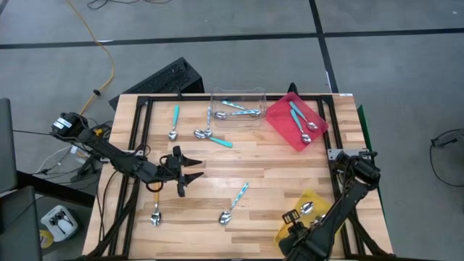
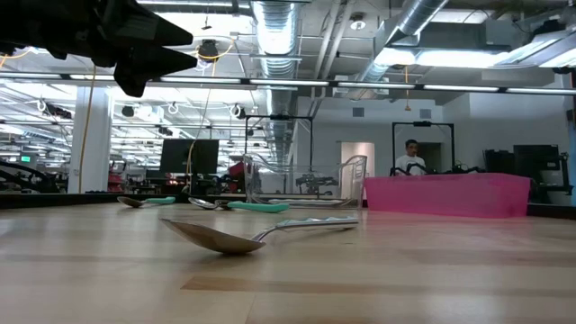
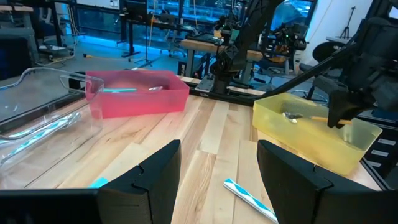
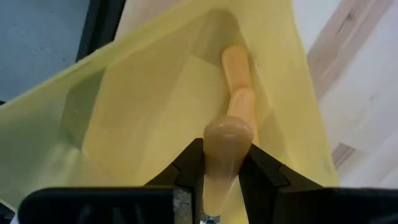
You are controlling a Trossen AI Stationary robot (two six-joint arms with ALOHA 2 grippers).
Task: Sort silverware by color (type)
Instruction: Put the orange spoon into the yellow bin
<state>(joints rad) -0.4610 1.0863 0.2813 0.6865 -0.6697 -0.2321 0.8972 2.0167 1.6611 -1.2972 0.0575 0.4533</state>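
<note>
Several spoons lie flat on the wooden table: a teal one [image 1: 175, 120], another teal one [image 1: 214, 138], a light blue one [image 1: 235, 202] and one near the left arm [image 1: 155, 212]. Light blue spoons [image 1: 236, 109] lie in the clear tray [image 1: 255, 93]. Teal spoons [image 1: 300, 120] lie in the red tray [image 1: 279, 119]. My left gripper [image 1: 190, 168] hovers open above the table's left middle, touching nothing. My right gripper [image 1: 291, 217] is at the yellow tray [image 1: 316, 197] by the near right corner, shut on an orange spoon [image 4: 227, 144]. My right gripper pinches the orange spoon's plastic handle [image 4: 225, 163] between its two fingers. The handle lies across the fingers, and its rounded end [image 4: 229, 132] sticks out past the fingertips, over the yellow tray's inside [image 4: 155, 93]. In the left wrist view the handle [image 3: 314, 117] is within the tray.
The three trays stand along the far and right sides: clear [image 3: 37, 106], red [image 3: 137, 99] and yellow [image 3: 317, 137]. Another orange handle [image 4: 237, 68] shows in the yellow tray. A light blue spoon lies between my grippers. A person [image 2: 411, 157] stands in the room beyond the table.
</note>
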